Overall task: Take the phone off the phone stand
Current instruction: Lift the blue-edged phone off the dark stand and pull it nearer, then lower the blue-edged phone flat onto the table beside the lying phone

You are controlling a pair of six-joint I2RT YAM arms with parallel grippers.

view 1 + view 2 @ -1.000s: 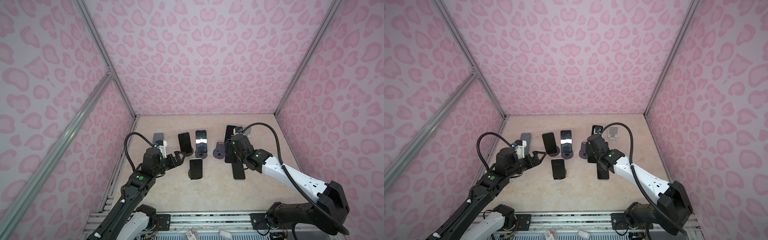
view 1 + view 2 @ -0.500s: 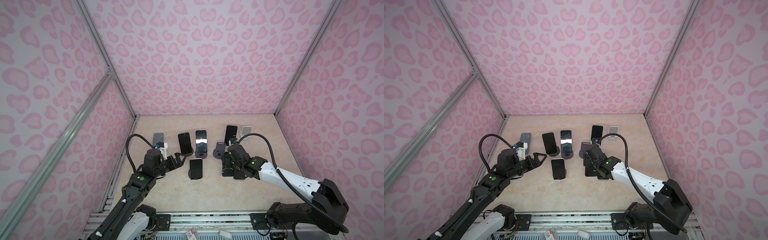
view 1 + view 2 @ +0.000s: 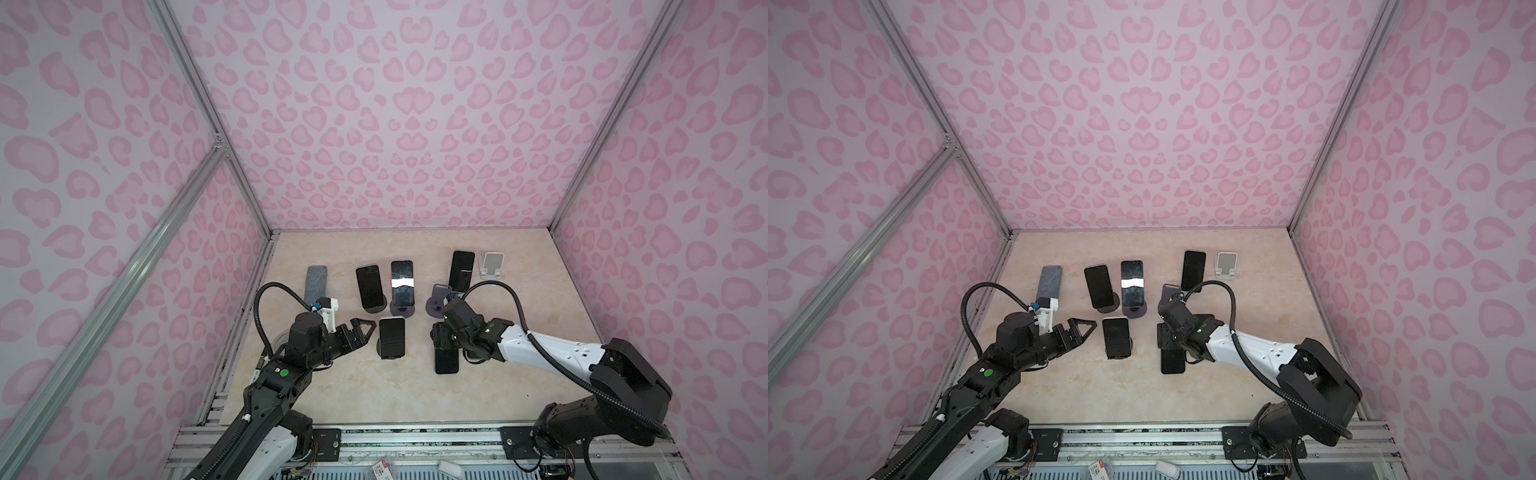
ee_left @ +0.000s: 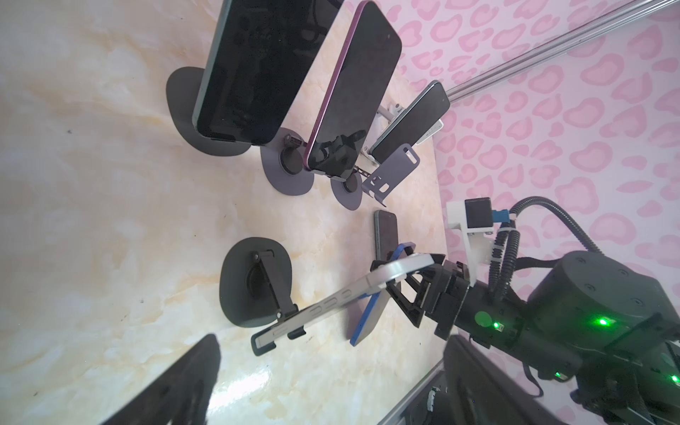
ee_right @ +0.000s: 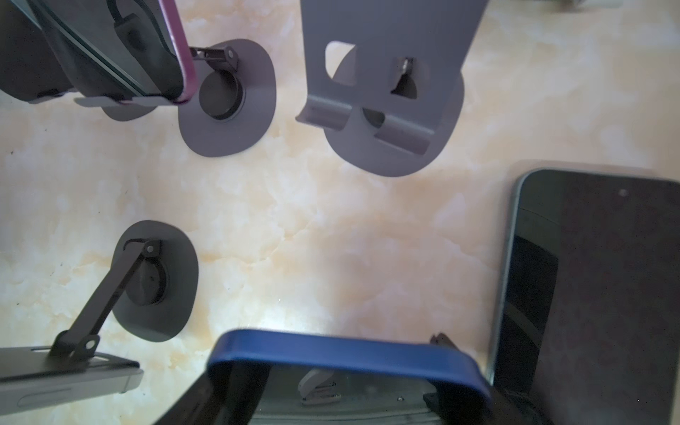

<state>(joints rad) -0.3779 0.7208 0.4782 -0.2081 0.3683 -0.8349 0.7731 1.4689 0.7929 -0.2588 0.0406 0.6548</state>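
The blue phone (image 4: 369, 316) is pinched by the right jaws and held tilted, low over the worktop (image 3: 374, 395), clear of the empty purple stand (image 3: 434, 306). Removal is judged done, with only the release left. The left jaws are spread beside a propped phone (image 3: 392, 341).

Tabletop (image 3: 332, 390) glossy, smooth, marble-look. Purple stand (image 5: 386, 36) matt, smooth, metal-look. Blue-cased phone (image 5: 349, 349): case smooth satin, screen glossy glass. Black stand base (image 5: 180, 279) matt. Frame rail (image 3: 124, 274) brushed metal.
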